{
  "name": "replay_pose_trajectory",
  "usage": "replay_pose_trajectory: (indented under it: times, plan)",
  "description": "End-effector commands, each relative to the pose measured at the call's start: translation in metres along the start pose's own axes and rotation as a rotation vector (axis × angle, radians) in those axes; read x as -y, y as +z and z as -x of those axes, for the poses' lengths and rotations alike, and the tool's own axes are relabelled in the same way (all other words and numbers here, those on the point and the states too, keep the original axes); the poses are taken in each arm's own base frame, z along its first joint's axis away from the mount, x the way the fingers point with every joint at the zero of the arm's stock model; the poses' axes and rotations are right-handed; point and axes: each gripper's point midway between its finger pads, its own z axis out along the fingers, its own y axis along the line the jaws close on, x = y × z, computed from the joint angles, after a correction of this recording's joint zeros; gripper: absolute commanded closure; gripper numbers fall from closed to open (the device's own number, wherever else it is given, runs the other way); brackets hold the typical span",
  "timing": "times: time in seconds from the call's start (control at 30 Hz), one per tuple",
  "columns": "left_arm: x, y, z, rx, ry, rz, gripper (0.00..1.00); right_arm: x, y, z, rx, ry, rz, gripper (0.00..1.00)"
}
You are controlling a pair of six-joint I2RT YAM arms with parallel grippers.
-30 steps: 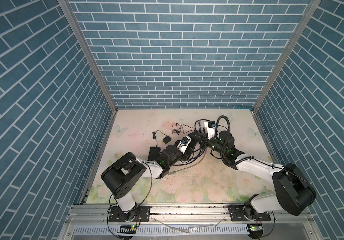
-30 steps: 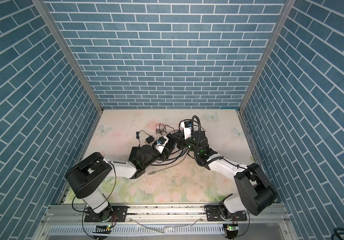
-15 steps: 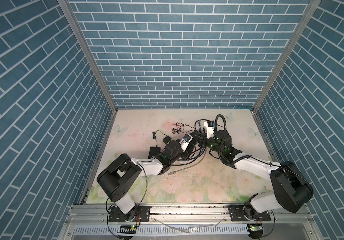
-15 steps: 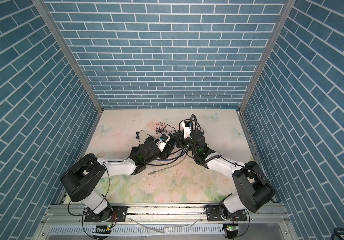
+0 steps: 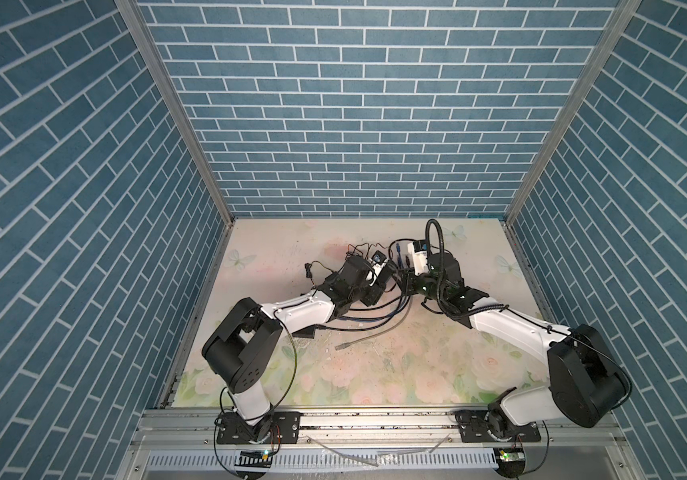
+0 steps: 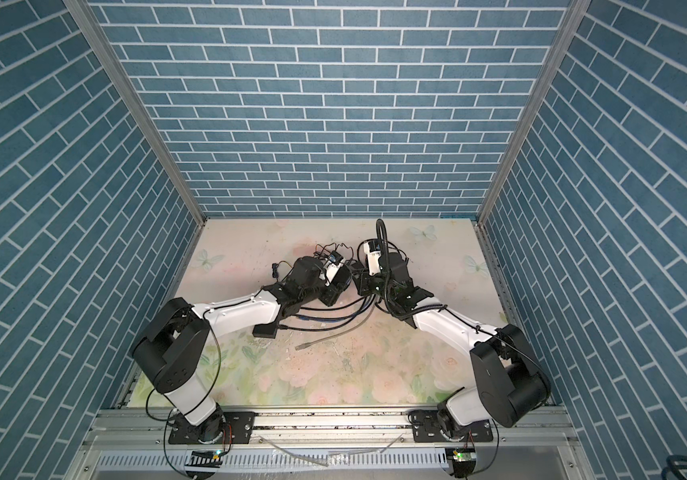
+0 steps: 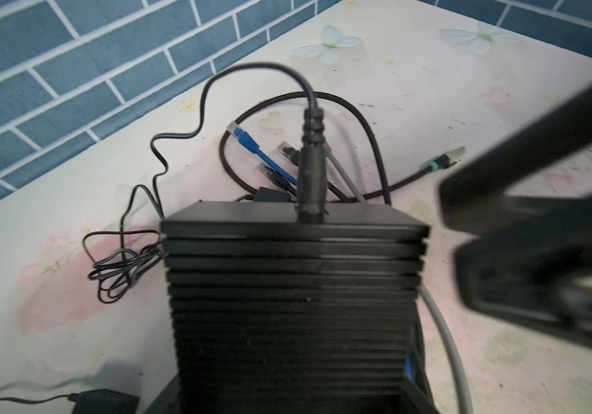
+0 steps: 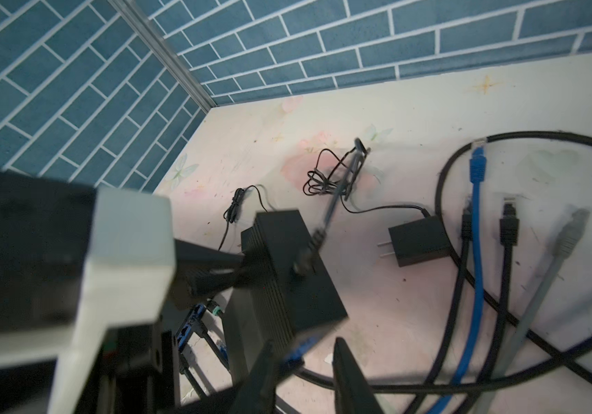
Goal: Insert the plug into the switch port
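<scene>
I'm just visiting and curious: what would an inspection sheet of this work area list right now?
Surface: floral mat, scuffed and speckled.
Job's things: black switch, with the plug standing in its port.
Clutter: power adapter lying loose on the mat.
Grippers: left gripper clamps the switch; right gripper open, clear of the plug.
Cables: blue cable, grey cable and black ones, free ends lying on the mat; thin cord bundled.
Surroundings: blue brick-pattern walls, metal rail in front.

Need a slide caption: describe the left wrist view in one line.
Barrel plug seated in the ribbed black switch; loose network cables on the floral table.
</scene>
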Motion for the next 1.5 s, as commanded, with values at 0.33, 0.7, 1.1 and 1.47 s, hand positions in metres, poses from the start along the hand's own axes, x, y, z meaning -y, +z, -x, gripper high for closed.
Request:
replay_pose_trajectory:
  times: [0.33, 0.7, 1.1, 1.47]
  plan:
    - [-0.023, 0.016, -0.037, -0.385, 0.011, -0.003, 0.44, 0.046, -0.047, 0.027, 0.042, -0.073, -0.180, 0.62]
    - [-0.024, 0.026, -0.072, -0.648, 0.037, -0.011, 0.42, 0.052, -0.028, -0.003, -0.062, -0.048, -0.150, 0.62]
    - [-0.031, 0.057, -0.087, -0.752, 0.058, 0.017, 0.40, 0.054, -0.021, -0.012, -0.090, -0.024, -0.140, 0.62]
    - [-0.036, 0.075, -0.090, -0.748, 0.060, 0.025, 0.28, 0.058, -0.017, -0.030, -0.117, -0.018, -0.127, 0.62]
